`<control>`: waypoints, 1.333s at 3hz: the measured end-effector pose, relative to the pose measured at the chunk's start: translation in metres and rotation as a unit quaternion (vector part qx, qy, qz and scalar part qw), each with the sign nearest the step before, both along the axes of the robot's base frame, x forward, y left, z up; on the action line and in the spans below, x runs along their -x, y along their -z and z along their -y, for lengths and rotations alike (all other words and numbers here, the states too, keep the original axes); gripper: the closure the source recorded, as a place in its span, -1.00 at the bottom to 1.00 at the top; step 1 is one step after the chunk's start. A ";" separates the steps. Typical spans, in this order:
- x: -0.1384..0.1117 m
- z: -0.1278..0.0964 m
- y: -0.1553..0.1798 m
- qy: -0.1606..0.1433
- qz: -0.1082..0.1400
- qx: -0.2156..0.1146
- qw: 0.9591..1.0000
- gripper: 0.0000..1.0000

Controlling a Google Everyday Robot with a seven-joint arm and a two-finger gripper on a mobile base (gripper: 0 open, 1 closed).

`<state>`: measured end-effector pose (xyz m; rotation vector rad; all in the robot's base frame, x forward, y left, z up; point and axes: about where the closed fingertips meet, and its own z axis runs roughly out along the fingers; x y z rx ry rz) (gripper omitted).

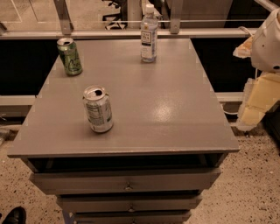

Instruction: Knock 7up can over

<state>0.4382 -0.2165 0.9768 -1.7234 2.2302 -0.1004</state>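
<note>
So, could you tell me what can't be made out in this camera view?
- Gripper: partly out of frame; only part of it shows at the right edge.
- 7up can: back face turned away from the camera.
- Drawers: contents hidden behind their fronts; lowest cut by bottom edge.

A grey drawer cabinet [175, 109] stands on speckled terrazzo floor [253, 188], glass partition [26, 11] at twelve o'clock. The gripper [258, 105] hangs at three o'clock.

I see a softly glossy silver-white aluminium 7up can [98, 109] on the grey, slightly sheened worktop [175, 109]; the cream, matt end effector [258, 103] hangs off its right edge.
</note>
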 end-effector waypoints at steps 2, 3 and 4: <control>-0.003 -0.012 0.004 -0.005 0.003 -0.024 1.000 -1.00; -0.012 -0.047 0.019 -0.022 -0.002 -0.081 0.996 -1.00; -0.021 -0.093 0.042 -0.049 -0.012 -0.163 0.985 -1.00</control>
